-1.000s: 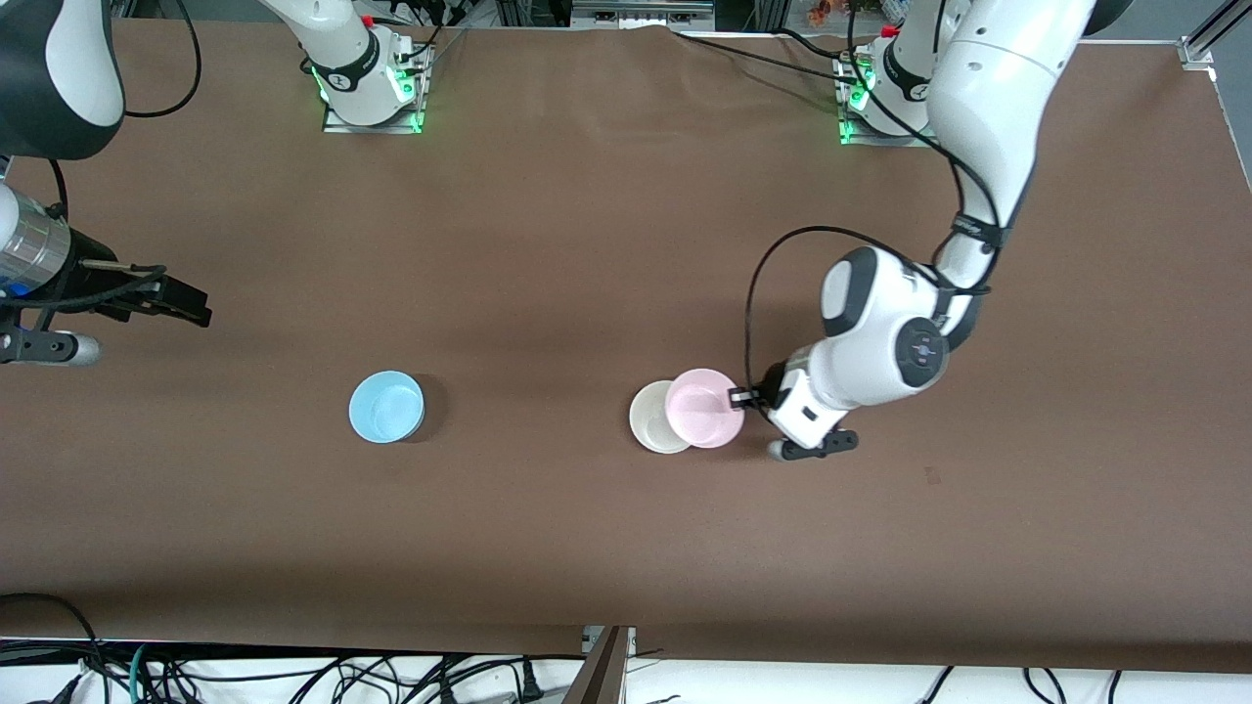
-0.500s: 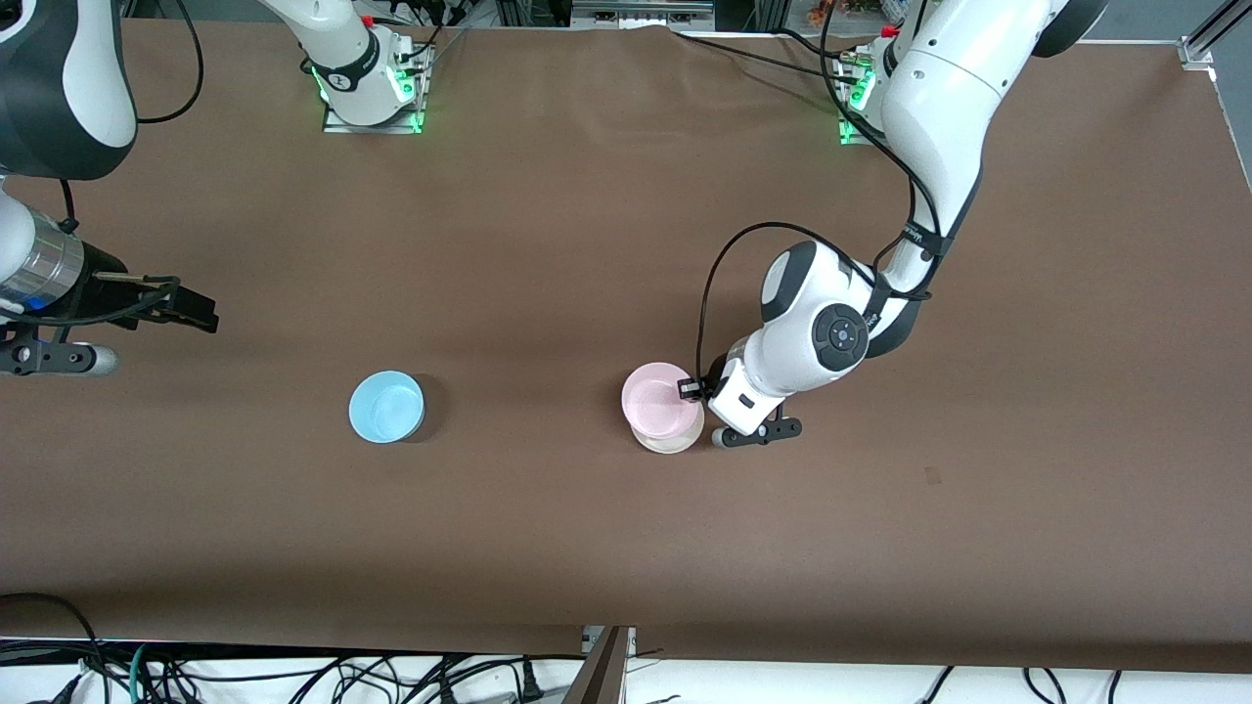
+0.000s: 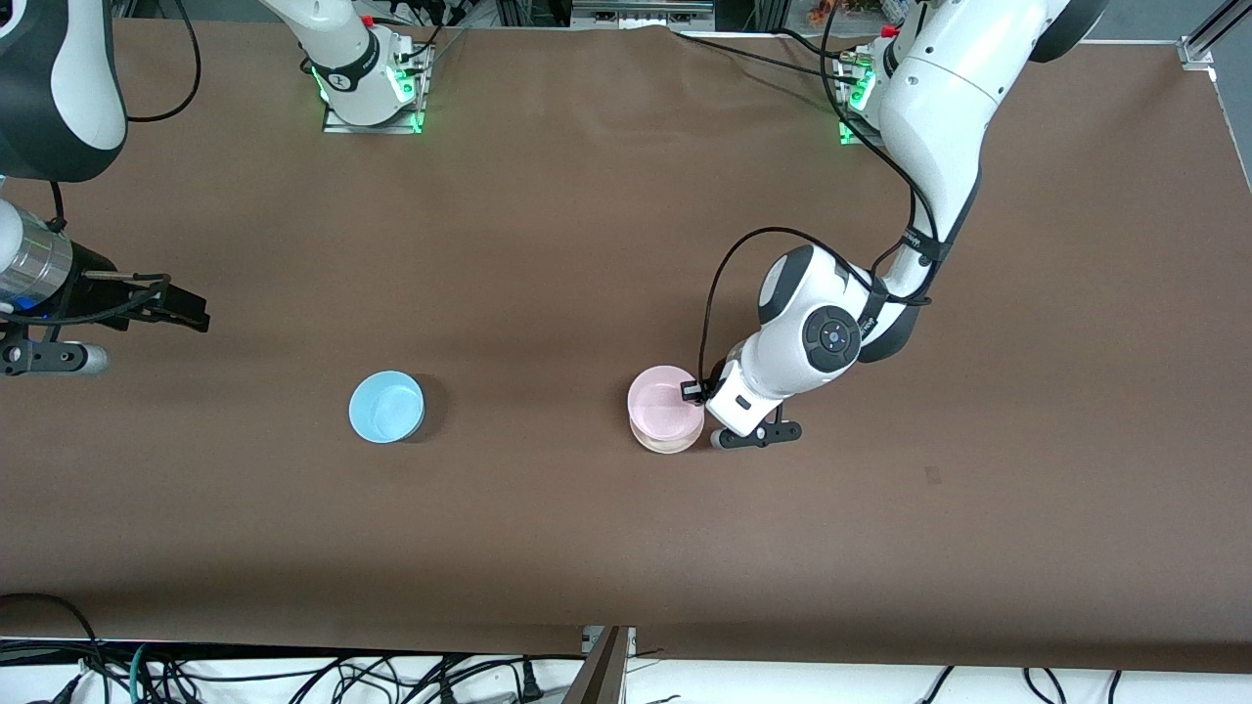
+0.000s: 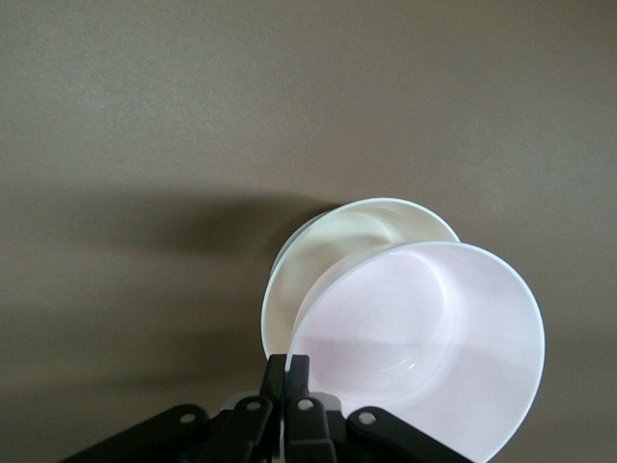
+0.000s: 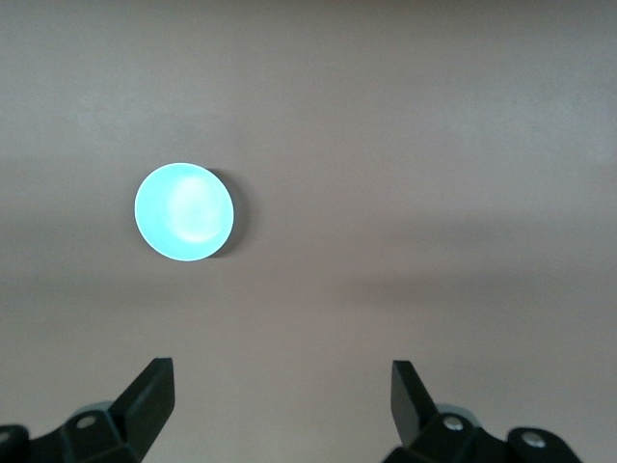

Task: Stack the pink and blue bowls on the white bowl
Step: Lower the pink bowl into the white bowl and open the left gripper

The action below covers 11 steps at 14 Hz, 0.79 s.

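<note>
**Listener:** Where are your grippers, and what do they have?

**Operator:** My left gripper [image 3: 696, 391] is clamped on the rim of the pink bowl [image 3: 665, 401], on the edge that faces the left arm's end of the table. I hold that bowl directly over the white bowl [image 3: 668, 442], which sits on the brown table [image 3: 587, 244] with only a sliver of its rim showing below the pink. In the left wrist view the pink bowl [image 4: 424, 338] is tilted and does not quite cover the white bowl [image 4: 333, 246], so I judge it not fully seated.

**Listener:** And the other arm?

**Operator:** My right gripper [image 3: 191, 311] waits with its fingers spread wide and empty, over the right arm's end of the table. The blue bowl [image 3: 386, 406] stands alone on the table, well apart from the stack and closer to that gripper than to the left one.

**Listener:** What changed?

**Operator:** A second ago the pink bowl overlapped only one side of the white one; now it is nearly centred.
</note>
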Tool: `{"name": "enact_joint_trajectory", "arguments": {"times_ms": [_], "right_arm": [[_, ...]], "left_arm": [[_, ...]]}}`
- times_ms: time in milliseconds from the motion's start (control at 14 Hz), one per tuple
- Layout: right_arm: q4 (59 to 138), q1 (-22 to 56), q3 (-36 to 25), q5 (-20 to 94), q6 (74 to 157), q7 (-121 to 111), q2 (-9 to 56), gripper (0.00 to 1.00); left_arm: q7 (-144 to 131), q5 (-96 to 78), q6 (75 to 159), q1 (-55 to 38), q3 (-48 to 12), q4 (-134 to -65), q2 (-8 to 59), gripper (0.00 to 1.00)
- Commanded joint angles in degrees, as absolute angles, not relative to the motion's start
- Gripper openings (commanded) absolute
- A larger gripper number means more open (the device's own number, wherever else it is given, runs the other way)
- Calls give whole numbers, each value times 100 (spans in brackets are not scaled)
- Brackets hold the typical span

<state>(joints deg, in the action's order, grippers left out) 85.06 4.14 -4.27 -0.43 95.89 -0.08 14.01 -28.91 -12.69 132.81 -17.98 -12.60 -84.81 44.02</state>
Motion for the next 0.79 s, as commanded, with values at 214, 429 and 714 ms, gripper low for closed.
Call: {"name": "enact_joint_trajectory", "arguments": {"times_ms": [214,429,714], "right_arm": [[8473,387,-413,-35,9580,-316,1635,100],[8394,378,-413,17,9754,-299,1635,100],[8376,387,-413,61,9800,-246,1626,100]], "left_arm": [[-3006,-1099,13280,-1811,-1257,-8262,4605,0],[-3015,-1099,13271,-1776,-1231,-8156,4614,0],[-3023,-1099,13271,-1749,-1204,-8104,4667,0]]}}
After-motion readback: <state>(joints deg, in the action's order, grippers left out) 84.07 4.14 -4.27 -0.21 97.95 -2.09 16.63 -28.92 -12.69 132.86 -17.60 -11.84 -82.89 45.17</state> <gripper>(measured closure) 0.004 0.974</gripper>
